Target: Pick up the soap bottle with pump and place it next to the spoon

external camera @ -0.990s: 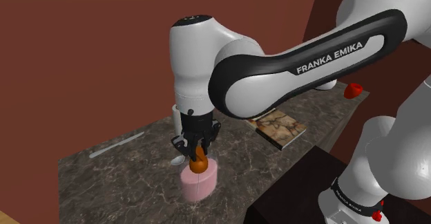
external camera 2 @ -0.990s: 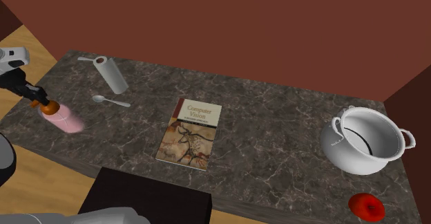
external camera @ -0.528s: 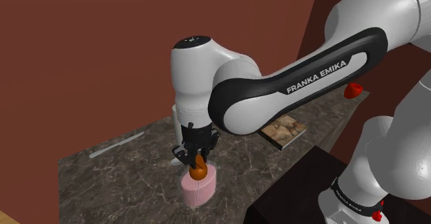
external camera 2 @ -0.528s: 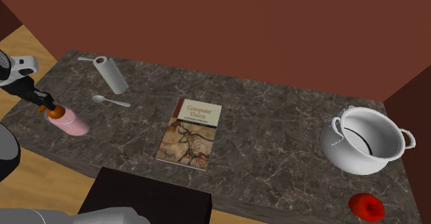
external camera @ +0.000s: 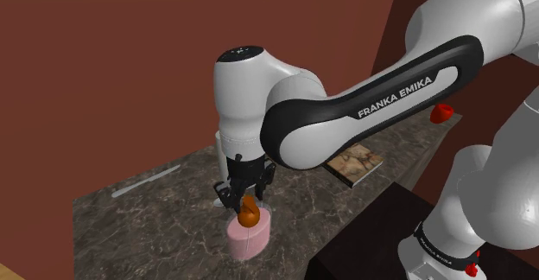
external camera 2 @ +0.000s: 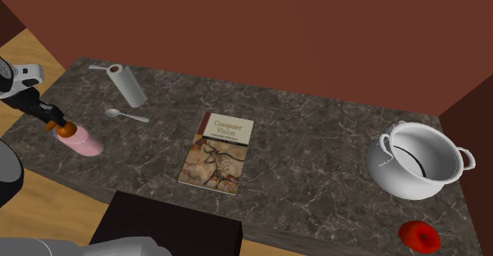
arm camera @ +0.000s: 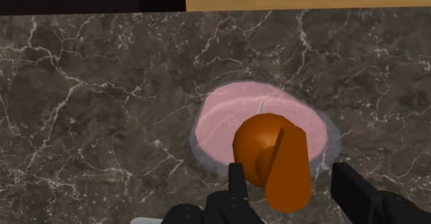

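Note:
The soap bottle (external camera: pixel 249 233) is pink with an orange pump (arm camera: pixel 273 160). It stands upright on the dark marble counter (external camera 2: pixel 316 136), near the front edge at the second exterior view's left (external camera 2: pixel 81 142). My gripper (arm camera: pixel 286 174) hangs straight over it, open, with the pump head between the fingers (arm camera: pixel 352 188). There is a small gap between the pump and one finger. A small grey spoon (external camera 2: pixel 126 116) lies on the counter a short way beyond the bottle. In the shoulder view the gripper (external camera: pixel 242 202) sits just above the bottle's top.
A paper towel roll (external camera 2: pixel 128 86) lies behind the spoon. A book (external camera 2: pixel 217 152) lies mid-counter. A white pot (external camera 2: pixel 415 161) and a red object (external camera 2: pixel 419 235) are at the far right. The dark stand (external camera 2: pixel 166 231) is at the front edge, with wooden floor (external camera 2: pixel 31 57) beyond the counter's left end.
The tilted bottle came down and now stands upright on the counter. The fingers, shut on the pump before, have spread apart.

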Controlling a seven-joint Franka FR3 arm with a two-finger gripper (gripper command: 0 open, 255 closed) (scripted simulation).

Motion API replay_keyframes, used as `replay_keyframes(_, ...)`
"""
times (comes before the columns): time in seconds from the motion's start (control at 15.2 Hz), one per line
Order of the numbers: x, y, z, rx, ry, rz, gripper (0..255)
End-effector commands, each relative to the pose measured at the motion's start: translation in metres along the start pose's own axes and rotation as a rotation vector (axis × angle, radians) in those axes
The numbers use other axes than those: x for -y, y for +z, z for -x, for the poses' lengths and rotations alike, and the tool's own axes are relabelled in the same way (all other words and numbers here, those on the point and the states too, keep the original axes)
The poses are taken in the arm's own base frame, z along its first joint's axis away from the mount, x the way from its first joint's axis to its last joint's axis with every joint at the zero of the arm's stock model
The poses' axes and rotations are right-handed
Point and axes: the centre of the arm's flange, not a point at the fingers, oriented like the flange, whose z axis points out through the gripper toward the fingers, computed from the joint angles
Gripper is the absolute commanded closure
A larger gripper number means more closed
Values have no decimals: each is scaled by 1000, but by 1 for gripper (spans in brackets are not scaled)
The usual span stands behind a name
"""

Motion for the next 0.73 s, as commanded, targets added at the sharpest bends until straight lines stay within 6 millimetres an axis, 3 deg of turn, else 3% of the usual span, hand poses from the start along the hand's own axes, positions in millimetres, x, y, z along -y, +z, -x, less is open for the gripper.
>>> replay_keyframes(0.0, 0, 0, 0, 0, 0, 0, 0)
replay_keyframes(0.26, 0, 0, 0, 0, 0, 0, 0)
replay_keyframes(0.53, 0, -50, 0, 0, 0, 0, 0)
replay_keyframes(0.66, 0, -50, 0, 0, 0, 0, 0)
